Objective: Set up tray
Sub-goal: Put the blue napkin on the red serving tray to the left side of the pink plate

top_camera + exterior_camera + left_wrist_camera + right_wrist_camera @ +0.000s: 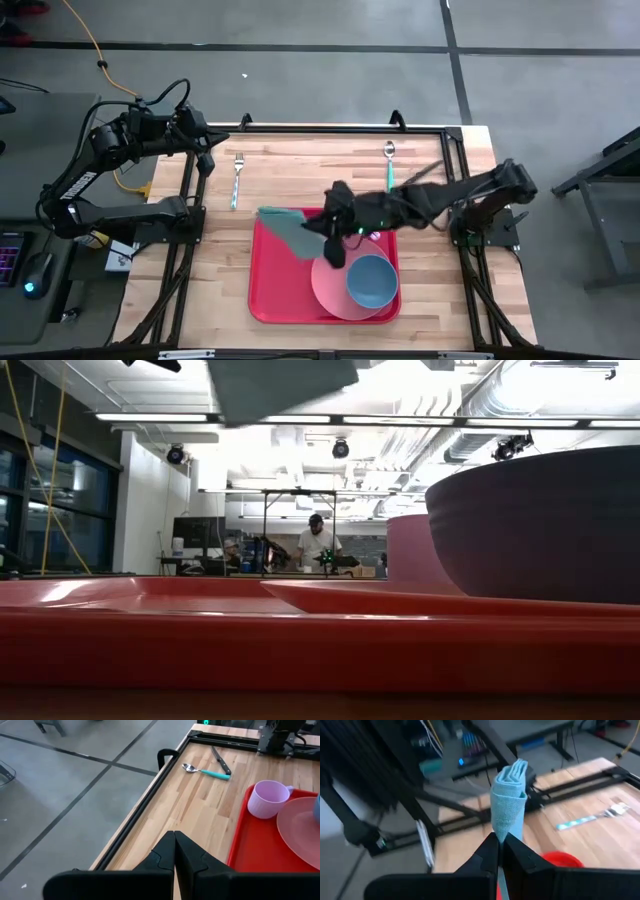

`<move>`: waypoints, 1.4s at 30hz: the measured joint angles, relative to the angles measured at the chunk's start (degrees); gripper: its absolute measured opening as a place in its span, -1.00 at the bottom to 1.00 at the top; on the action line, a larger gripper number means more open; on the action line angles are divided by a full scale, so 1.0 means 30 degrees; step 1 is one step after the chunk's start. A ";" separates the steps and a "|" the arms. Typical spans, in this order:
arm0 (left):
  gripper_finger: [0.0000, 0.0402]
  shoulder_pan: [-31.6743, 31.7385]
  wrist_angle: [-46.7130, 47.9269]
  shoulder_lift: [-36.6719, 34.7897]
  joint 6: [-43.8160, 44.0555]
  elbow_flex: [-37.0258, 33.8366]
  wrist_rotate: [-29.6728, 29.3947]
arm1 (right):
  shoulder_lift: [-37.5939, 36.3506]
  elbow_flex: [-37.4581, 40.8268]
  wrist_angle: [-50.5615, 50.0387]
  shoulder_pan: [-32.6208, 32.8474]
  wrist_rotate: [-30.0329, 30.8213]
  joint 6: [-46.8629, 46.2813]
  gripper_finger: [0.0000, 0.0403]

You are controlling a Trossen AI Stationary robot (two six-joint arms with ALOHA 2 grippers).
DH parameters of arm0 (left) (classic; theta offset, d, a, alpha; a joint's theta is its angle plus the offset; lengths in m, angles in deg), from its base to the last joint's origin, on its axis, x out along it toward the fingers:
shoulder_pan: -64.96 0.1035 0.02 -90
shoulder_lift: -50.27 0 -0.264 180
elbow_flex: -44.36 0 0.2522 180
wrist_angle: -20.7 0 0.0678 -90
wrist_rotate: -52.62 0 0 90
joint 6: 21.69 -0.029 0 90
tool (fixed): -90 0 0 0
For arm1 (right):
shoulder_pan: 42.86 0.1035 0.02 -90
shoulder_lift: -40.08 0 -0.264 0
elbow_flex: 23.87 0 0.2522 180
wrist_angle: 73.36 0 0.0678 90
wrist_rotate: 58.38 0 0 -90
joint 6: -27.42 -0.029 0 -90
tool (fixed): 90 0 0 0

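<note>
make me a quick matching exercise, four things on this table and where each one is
Things:
1. fork
2. blue bowl
3. folded cloth
4. pink cup

Places:
A. on the pink plate
B. pinched in the right gripper, above the tray
C. on bare wood near the left gripper
D. standing on the tray beside the plate

Pairs: 1-C, 2-A, 3-B, 4-D

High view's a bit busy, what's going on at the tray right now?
The right gripper is shut on a folded teal cloth, holding it above the red tray. The tray already carries a pink plate with a blue bowl on it, and a pink cup. A fork and a spoon lie on the table. The left gripper waits shut at the table's left edge.
</note>
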 joint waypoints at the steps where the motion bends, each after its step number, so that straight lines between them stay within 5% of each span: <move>1: -0.83 0.0000 0.0003 0.0000 0.0000 0.0000 0.0026 | 0.0245 0.0000 0.0667 0.0236 0.0440 -0.0250 -1.00; 16: -0.83 0.0000 0.0010 -0.0007 0.0015 0.0000 0.0193 | 0.3526 0.0000 0.6127 0.3145 0.7007 -0.3312 -1.00; 42: -0.83 0.0000 0.0161 -0.0007 -0.0393 0.0000 0.0016 | 0.7598 0.0007 0.9346 0.3427 0.4007 -0.8042 -1.00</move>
